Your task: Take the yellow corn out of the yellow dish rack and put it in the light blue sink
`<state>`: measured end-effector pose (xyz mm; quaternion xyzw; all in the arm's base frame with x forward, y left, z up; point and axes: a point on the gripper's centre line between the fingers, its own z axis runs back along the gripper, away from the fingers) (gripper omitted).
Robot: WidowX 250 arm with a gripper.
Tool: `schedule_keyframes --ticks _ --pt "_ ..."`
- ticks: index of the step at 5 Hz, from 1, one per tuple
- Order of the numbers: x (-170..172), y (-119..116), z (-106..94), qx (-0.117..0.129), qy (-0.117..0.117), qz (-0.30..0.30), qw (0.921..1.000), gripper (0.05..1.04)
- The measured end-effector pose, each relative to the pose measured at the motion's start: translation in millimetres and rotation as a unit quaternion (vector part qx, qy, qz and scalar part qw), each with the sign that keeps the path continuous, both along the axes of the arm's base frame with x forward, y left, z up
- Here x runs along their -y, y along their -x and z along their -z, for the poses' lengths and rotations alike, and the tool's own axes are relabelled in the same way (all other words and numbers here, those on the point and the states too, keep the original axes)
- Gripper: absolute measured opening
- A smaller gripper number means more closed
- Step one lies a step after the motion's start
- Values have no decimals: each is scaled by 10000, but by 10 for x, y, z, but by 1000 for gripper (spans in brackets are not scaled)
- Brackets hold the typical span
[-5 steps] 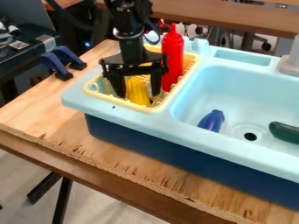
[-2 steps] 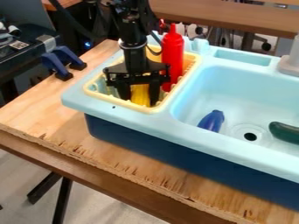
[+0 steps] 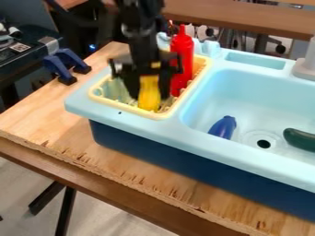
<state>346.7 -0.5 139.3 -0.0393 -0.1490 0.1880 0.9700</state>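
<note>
1. Gripper: the black gripper (image 3: pixel 149 97) hangs down over the pale yellow rack (image 3: pixel 126 109) at the left end of the toy sink (image 3: pixel 212 143), as I view it.
2. Fingers: clamped on the yellow object (image 3: pixel 149 94), one finger on each side of it.
3. Yellow object: held roughly upright within the rack; its lower end is near the rack's front side. Exact type cannot be told.
4. Red bottle: the red bottle (image 3: pixel 180 57) stands upright in the rack, just beside the gripper on the right.
5. Basin: a blue-purple item (image 3: pixel 223 127) lies left of the drain (image 3: pixel 263 144); a dark green item (image 3: pixel 300 139) lies to the drain's right. Both are well apart from the gripper.
6. Support: the sink sits on a wooden table (image 3: pixel 61 145). Blue clamps (image 3: pixel 61 67) are at its far left edge.
</note>
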Motion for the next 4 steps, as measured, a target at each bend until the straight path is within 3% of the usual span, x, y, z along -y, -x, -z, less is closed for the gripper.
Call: schedule_keyframes --ticks 3,4 --pt "312 39 -392 371 -223 584 9974 692" --pt "515 39 -502 374 -10 890 9953 692"
